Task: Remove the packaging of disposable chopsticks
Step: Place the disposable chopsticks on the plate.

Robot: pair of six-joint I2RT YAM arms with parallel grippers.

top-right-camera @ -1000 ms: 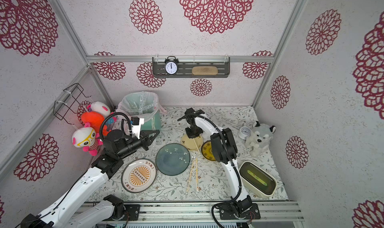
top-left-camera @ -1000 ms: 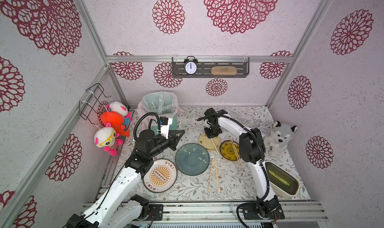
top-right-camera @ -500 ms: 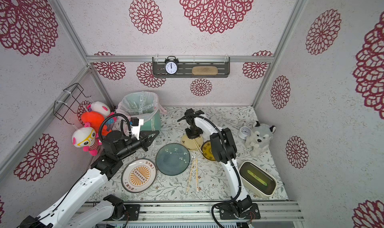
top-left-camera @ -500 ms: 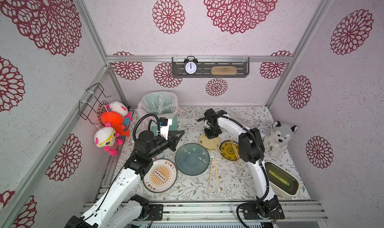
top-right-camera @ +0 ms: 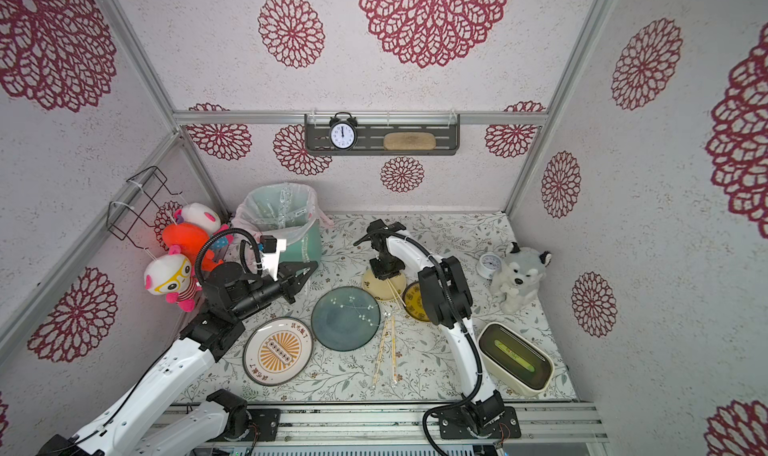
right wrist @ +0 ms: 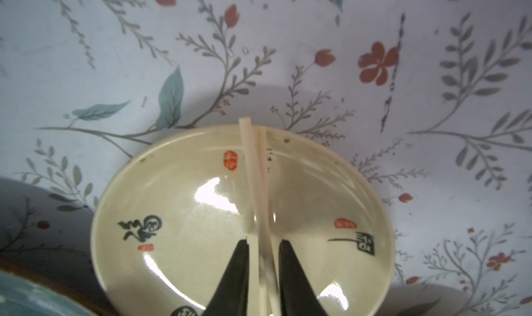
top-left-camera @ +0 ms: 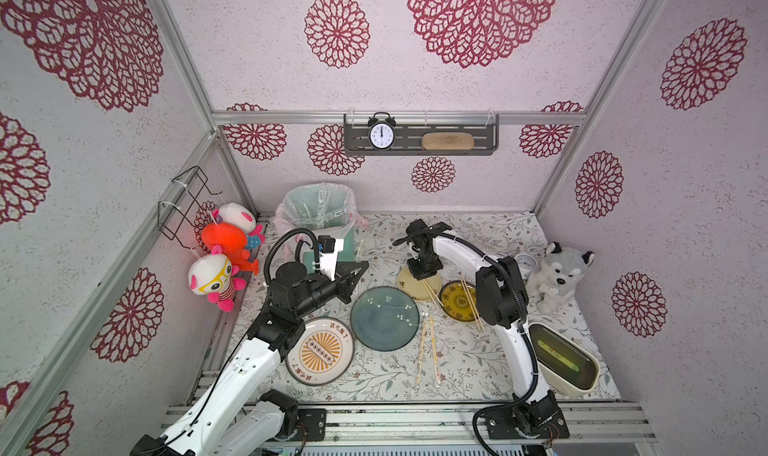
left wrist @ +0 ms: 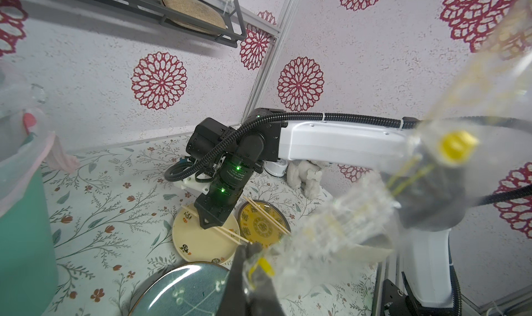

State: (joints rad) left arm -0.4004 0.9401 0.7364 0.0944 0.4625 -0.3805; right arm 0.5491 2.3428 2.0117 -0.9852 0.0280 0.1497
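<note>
Packaging [left wrist: 345, 213] in hand: we see one clear, crinkly sleeve pinched in the left end effector [left wrist: 250, 259]. The jaws are pressed together on one end and the rest trails past the wrist camera. It looks empty to us, though it is blurred.
Right end effector [right wrist: 263, 242]: its jaws stand a little apart, straddling a bare pair of chopsticks [right wrist: 253, 167]. The pair lies across the cream plate [right wrist: 172, 185] with its far tips on the rim. We judge the pair let go, not gripped.
Step in hand: we read it as getting rid of the held packaging.
Key relation: the bin [top-right-camera: 307, 244] stands in the far left corner of the surface [top-left-camera: 478, 371]. From the left end effector it lies just beyond, towards that corner. The left arm is clearly the nearer one, since the right works mid-surface.
Sleeve axis: we cannot tell from the top views how it hangs.
Left to do: two wrapped pairs [top-left-camera: 421, 350] lie side by side near the front edge, just beside the teal plate [top-left-camera: 374, 333]. Their long axes run front to back. They look sleeved to us, but the thin plastic is hard to confirm.
Nearer arm for those: they lie towards the front edge from the right end effector, which we judge slightly closer.
</note>
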